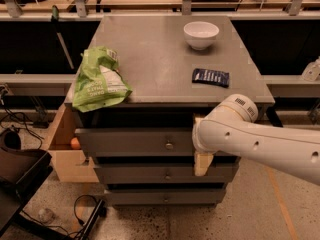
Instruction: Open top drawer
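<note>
My pincer point(202, 163) sits at the flat grey top drawer point(130, 141), small round metal knob point(169, 145) just left of it, probably lining up the pull. It's spread wide.

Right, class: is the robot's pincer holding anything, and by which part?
It holds nothing. The pincer pokes out under the arm at the right of the top drawer; its round knob stands free, apart from the pincer.

Dim, warm overhead light is falling on the flat grey metal worktop point(150, 59) and leaving a soft sheen near the round white bowl point(201, 34). Deep shadow is lying under its front edge, above the wide grey top drawer point(130, 142). The pale gripper point(202, 161) is sitting shaded against the drawer fronts, beneath the brightly lit white robot arm point(260, 144).
</note>
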Controlling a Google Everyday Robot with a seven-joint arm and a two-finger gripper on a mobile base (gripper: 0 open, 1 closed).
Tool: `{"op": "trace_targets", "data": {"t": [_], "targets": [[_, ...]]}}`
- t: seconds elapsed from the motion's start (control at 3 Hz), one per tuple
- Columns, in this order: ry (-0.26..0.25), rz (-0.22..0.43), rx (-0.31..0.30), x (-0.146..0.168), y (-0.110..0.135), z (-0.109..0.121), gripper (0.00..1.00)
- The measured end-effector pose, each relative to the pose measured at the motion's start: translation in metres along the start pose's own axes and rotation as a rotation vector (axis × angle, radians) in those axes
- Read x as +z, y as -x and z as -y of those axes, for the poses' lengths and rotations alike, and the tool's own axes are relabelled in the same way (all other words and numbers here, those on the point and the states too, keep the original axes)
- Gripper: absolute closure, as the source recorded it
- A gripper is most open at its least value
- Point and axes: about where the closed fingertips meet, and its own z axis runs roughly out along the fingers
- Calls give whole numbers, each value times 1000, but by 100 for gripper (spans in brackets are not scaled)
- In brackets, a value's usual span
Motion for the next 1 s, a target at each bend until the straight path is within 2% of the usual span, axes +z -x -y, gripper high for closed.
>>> {"op": "trace_targets", "data": {"t": [0.33, 0.67, 1.0], "targets": [[25, 5, 12, -4, -4, 1, 23], [105, -9, 32, -4, -5, -6, 46], [208, -95, 84, -25, -22, -36, 78]]}}
